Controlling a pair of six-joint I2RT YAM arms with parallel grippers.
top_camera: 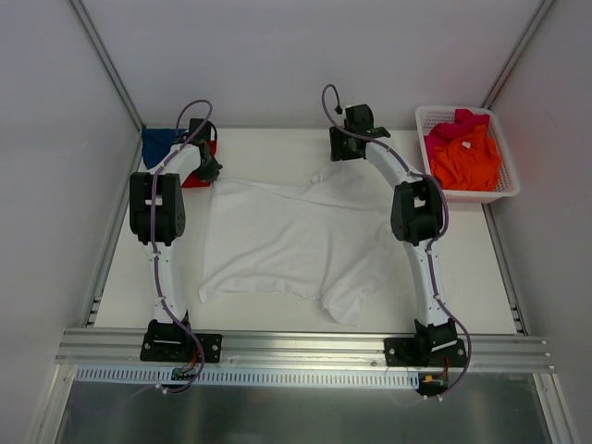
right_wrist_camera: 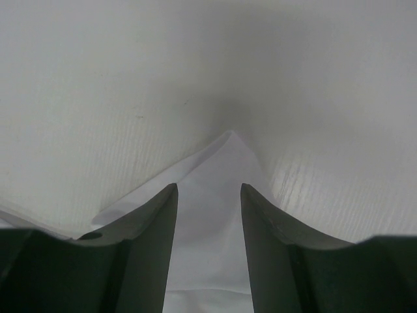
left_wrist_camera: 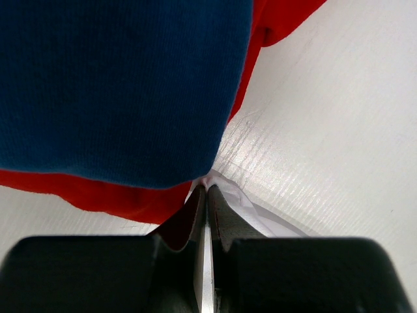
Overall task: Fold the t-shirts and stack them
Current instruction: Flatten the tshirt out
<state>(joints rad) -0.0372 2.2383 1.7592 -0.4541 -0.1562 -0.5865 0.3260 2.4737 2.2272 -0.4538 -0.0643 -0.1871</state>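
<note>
1. The white t-shirt (top_camera: pixel 287 245) lies spread but rumpled across the middle of the bench (top_camera: pixel 472 268). Its near-right corner trails toward the right arm's base.
2. The left jaws are pressed together on the shirt's far-left corner, and in the left wrist view a sliver of white cloth shows pinched at their tips. They sit just beside the blue t-shirt (left_wrist_camera: pixel 124 85), which lies on top of the red t-shirt (left_wrist_camera: pixel 98 192) at the far-left corner of the bench.
3. The right jaws stand spread, straddling a pointed corner of white cloth at the shirt's far-right edge. That corner lies flat on the bench between them, not yet gripped.
4. The orange t-shirt (top_camera: pixel 467 162) and pink t-shirt (top_camera: pixel 453 125) sit heaped in the basket (top_camera: pixel 467 194) at the far right, well apart from the blue-and-red pile.
5. I would expect the white shirt to be light and wholly limp. It will sag between any two holds, fold wherever it is let slack, and probably slide easily on this smooth bench.
6. The best hold looks like the two far corners together, one per arm, so the edge lifts level. A single pinch would just bunch it.
7. The right jaws likely need to close low, against the bench, to catch so thin a layer.
8. The left pinch is so near the red hem that it could drag that pile along.
</note>
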